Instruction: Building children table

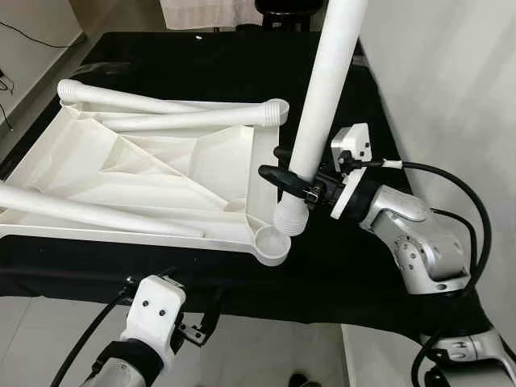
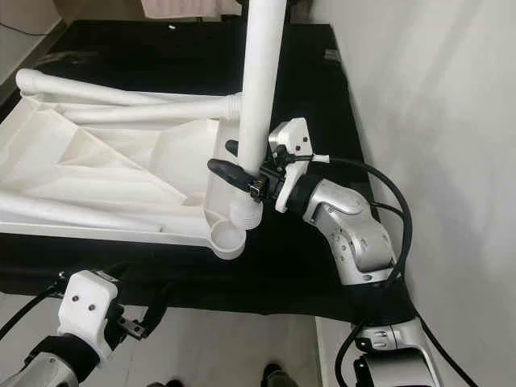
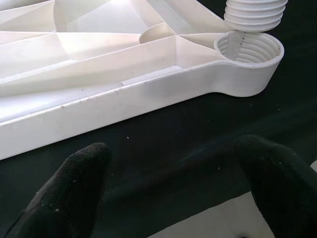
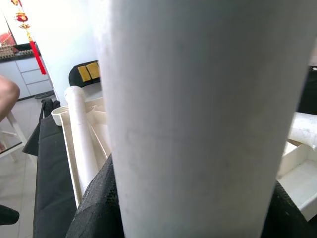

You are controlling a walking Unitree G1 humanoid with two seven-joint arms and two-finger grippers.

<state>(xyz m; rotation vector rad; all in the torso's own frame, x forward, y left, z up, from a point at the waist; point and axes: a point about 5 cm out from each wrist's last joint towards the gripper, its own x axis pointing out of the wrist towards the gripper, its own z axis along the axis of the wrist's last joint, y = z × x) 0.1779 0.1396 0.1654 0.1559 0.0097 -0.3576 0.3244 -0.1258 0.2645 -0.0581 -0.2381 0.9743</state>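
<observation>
While no readable writing or brand shows on any part, the layout is clear: white plastic table top (image 1: 153,173) lies upside down, ribbed underside up, on a black cloth (image 1: 242,64) covering the work surface. Right gripper (image 1: 284,176) pinches a white table leg (image 1: 322,105) low on its shaft, black fingers pressed on both sides; right wrist view confirms the tube clamped between the pads. Leg stands near upright, slightly tilted, its threaded end (image 3: 253,15) poised just above the threaded corner socket (image 1: 272,242) at the near right corner of the top, not yet entering the rim, not screwed down. Left wrist view shows threads on both parts.

Left gripper (image 3: 168,188) hovers low at the near cloth edge, fingers spread, holding nothing, aimed at the same corner socket.

Other legs: two lie across the far side of the top (image 1: 169,103), (image 1: 201,119); another lies across the near left (image 1: 89,214).

Surroundings: white wall (image 1: 451,81) close on the right, right arm (image 1: 411,234) tucked between it and the surface. Pale tiled floor (image 1: 266,355) below the near edge, with a dark shoe tip (image 1: 297,379) at the bottom. Right wrist view shows a red hanging ornament (image 4: 27,29) and cabinets in the background.
</observation>
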